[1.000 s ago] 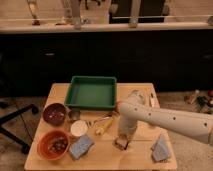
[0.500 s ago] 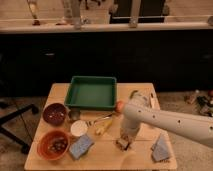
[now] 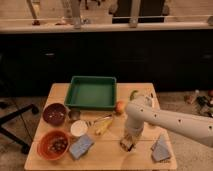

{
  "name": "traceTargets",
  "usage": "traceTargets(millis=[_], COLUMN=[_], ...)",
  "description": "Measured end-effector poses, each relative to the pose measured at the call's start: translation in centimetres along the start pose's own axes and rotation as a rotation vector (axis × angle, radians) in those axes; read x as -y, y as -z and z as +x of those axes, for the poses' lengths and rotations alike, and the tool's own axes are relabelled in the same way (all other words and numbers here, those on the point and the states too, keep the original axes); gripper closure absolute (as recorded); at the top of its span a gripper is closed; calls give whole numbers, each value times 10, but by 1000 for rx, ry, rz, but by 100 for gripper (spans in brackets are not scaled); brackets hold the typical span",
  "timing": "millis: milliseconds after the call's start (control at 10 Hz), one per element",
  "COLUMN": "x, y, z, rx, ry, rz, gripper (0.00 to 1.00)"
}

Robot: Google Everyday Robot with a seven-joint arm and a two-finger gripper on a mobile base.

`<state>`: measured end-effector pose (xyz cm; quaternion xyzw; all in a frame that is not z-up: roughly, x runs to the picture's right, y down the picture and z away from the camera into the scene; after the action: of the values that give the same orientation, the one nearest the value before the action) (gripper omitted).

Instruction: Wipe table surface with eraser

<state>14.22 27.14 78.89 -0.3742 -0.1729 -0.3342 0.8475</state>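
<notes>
So here we've got the gripper (image 3: pixel 129 138) pointing straight down near the front of the table surface (image 3: pixel 107 154), sitting right on top of the one eraser (image 3: pixel 127 145); we honestly can't tell whether it's clamping it. We also count two grey-blue wedge blocks (image 3: pixel 80 146) (image 3: pixel 161 148), two bowls (image 3: pixel 55 113) (image 3: pixel 52 145) and one green tray (image 3: pixel 92 92).

Two bowls (image 3: pixel 55 113) (image 3: pixel 52 145), two grey-blue blocks (image 3: pixel 81 146) (image 3: pixel 161 149), one green tray (image 3: pixel 92 104) — and one gripper (image 3: pixel 129 140) at one eraser (image 3: pixel 125 146).
</notes>
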Motion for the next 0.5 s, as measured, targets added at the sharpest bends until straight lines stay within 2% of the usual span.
traceTargets(millis=[200,500], x=[-1,3], y=[-4,-7], z=[11,16], rx=[0,3], ry=[-23,-32], rz=[-51,-96], gripper=[97,97])
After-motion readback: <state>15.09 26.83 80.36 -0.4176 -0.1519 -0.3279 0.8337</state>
